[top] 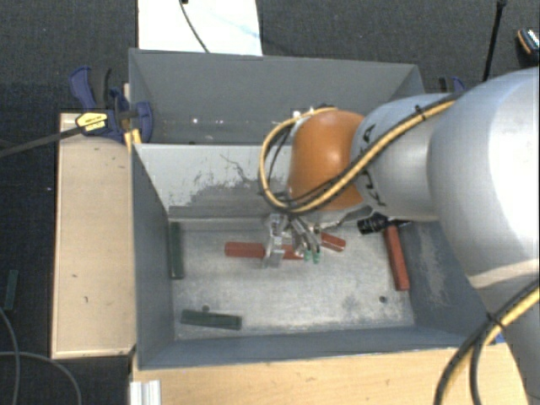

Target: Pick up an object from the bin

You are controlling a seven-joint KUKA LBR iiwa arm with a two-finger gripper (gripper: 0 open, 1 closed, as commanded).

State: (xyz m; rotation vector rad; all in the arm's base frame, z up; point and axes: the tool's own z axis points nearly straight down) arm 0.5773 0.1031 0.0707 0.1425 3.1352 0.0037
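Note:
My gripper is low over the middle of the bin floor, under the orange wrist cover. Its two fingers stand apart, open, down at a long red stick. The stick lies left to right beneath the gripper, and another red stick shows past the fingers. The stick's middle is hidden behind them, and I cannot see whether they touch it.
A brown-red stick with a black end lies along the right wall. A dark green bar rests against the left wall, and another green bar lies at the front left. The arm covers the bin's right rear.

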